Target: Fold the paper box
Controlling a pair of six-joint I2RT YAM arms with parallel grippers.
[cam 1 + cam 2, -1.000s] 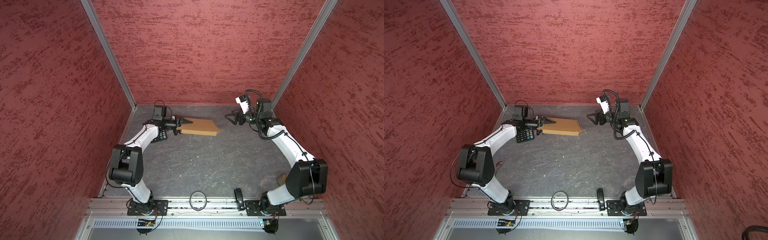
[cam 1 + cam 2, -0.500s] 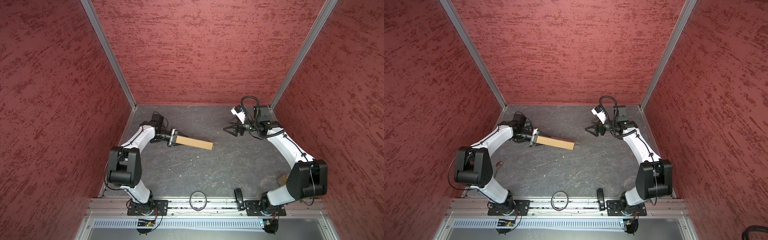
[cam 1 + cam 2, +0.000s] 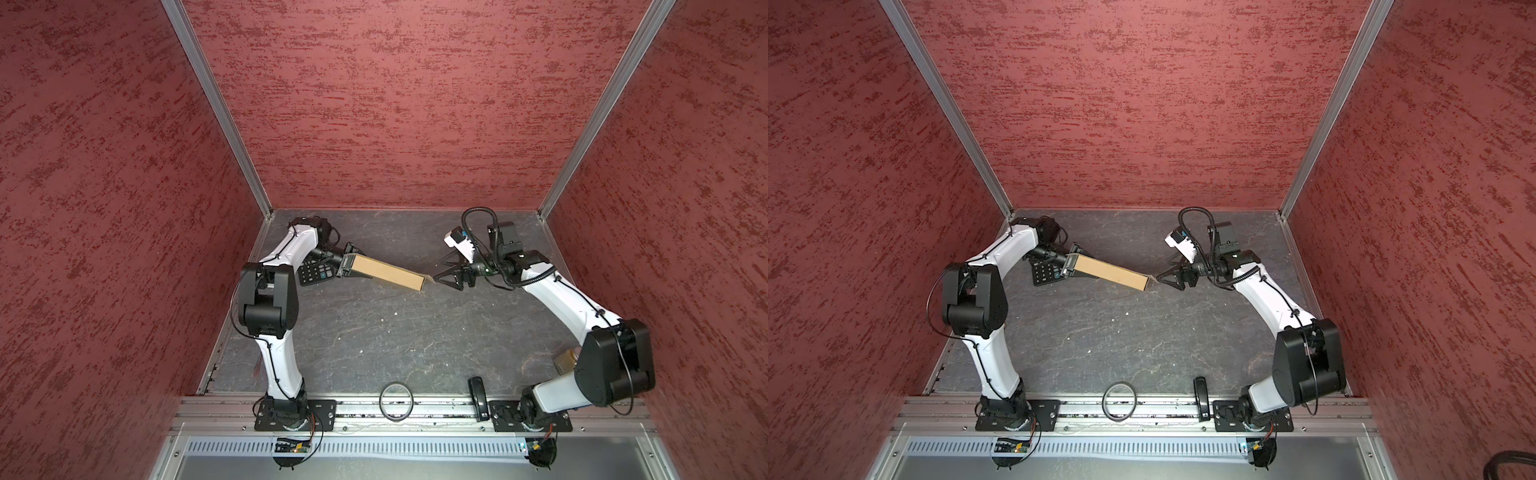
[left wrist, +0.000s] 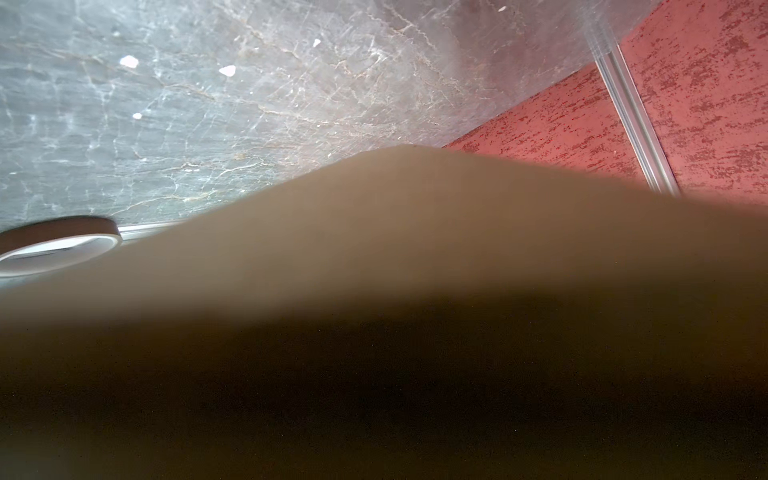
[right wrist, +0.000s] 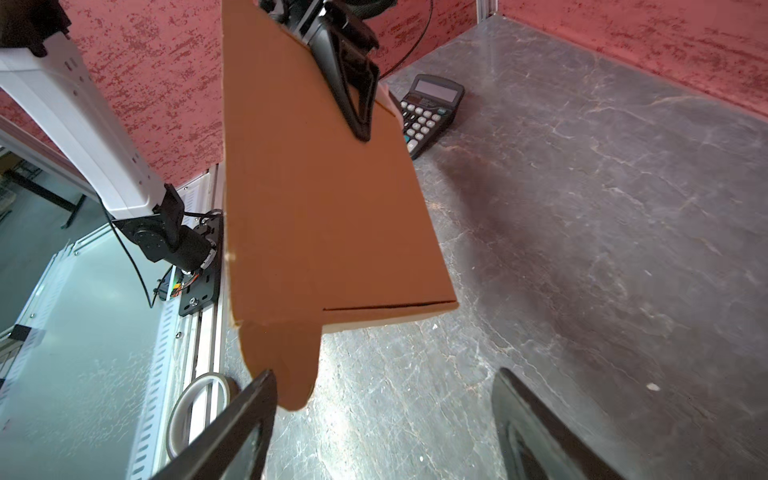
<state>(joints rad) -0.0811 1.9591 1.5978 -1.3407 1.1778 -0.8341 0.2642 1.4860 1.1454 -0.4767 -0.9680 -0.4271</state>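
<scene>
Box [image 3: 384,272] held edgewise above the bench [image 3: 374,332], between the arms.
Left end effector [image 3: 347,266] clamps one end; right end effector [image 5: 382,415], jaws apart, sits just beside the tab [image 5: 286,365]. Light, stiff card, likely flexing at creases: pinch the tab.

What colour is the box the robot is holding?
The paper box is plain tan-brown, clearest in the right wrist view.

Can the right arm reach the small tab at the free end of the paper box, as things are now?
Probably yes. The left gripper holds the paper box off the table, its free end toward the right gripper, which is open. The tab lies close beside one finger, nothing between.
</scene>
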